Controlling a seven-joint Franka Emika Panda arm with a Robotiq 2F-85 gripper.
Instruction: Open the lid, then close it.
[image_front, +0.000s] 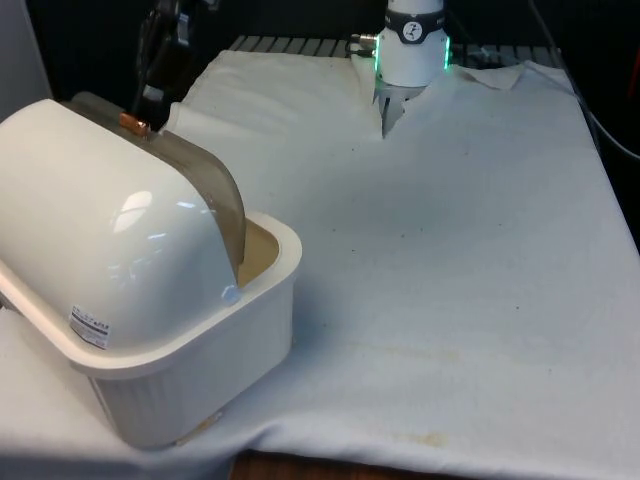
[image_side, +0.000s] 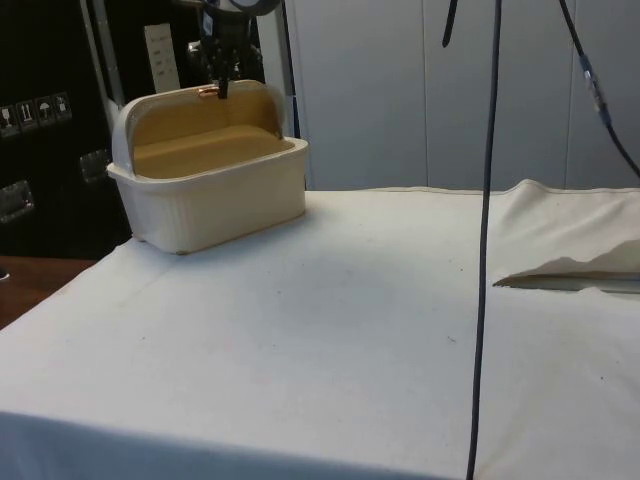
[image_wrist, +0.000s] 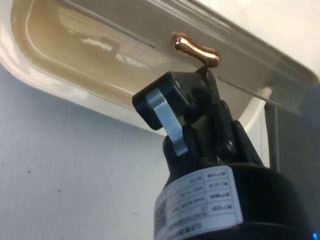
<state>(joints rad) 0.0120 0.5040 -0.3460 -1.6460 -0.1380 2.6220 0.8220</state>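
Bread box (image_front: 150, 330) at the front view's left, near the counter (image_front: 450, 300) edge. Its tinted roll lid (image_front: 205, 185) is rolled back; the tan interior lies open in the side view. Claw (image_front: 148, 105) sits at the copper handle (image_front: 134, 123) on the lid's edge, closed and pressing against its side as far as the wrist view suggests. Judged: opening is nearly done, closing comes next. Follow the lid's arc, keep the fingertips square and push steadily.

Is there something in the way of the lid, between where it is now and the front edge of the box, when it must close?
Nothing visible: the bread box looks empty, and the lid is rolled back, gripper at its copper handle.
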